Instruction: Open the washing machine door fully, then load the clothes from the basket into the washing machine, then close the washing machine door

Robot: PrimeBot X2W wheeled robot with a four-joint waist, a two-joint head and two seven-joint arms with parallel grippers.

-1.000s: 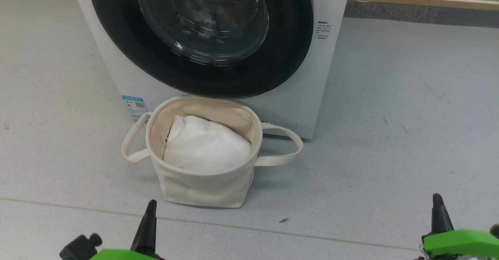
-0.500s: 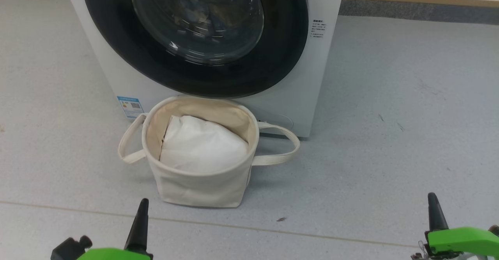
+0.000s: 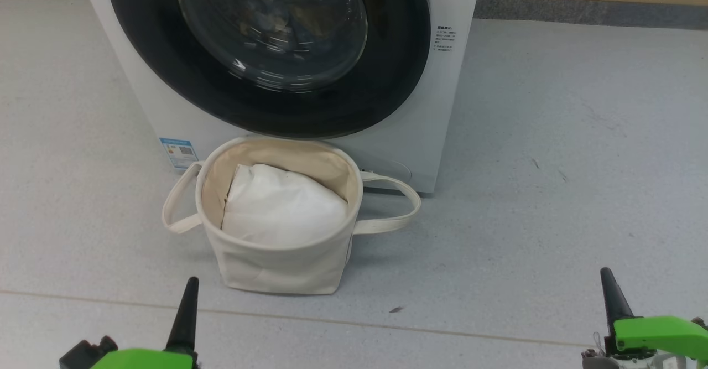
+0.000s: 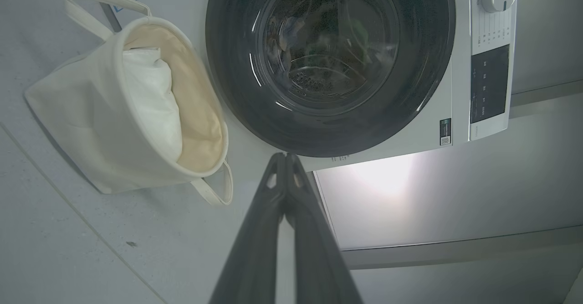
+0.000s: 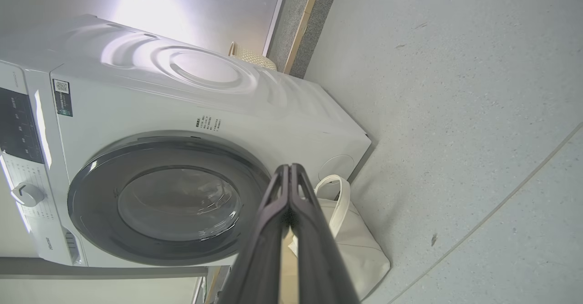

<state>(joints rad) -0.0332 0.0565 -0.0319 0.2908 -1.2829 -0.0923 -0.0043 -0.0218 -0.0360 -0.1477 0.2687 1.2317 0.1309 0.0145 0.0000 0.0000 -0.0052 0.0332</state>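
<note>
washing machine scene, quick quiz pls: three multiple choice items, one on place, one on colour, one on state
1. Where is the basket? A on the floor before the washing machine; B on top of it; C inside the drum.
2. Colour of the door rim? A white; B black; C green.
3. The door is: A wide open; B removed; C shut.
Key: 1 A, it stands at the machine's foot; 2 B, a glossy black ring; 3 C, it lies flush with the front.
</note>
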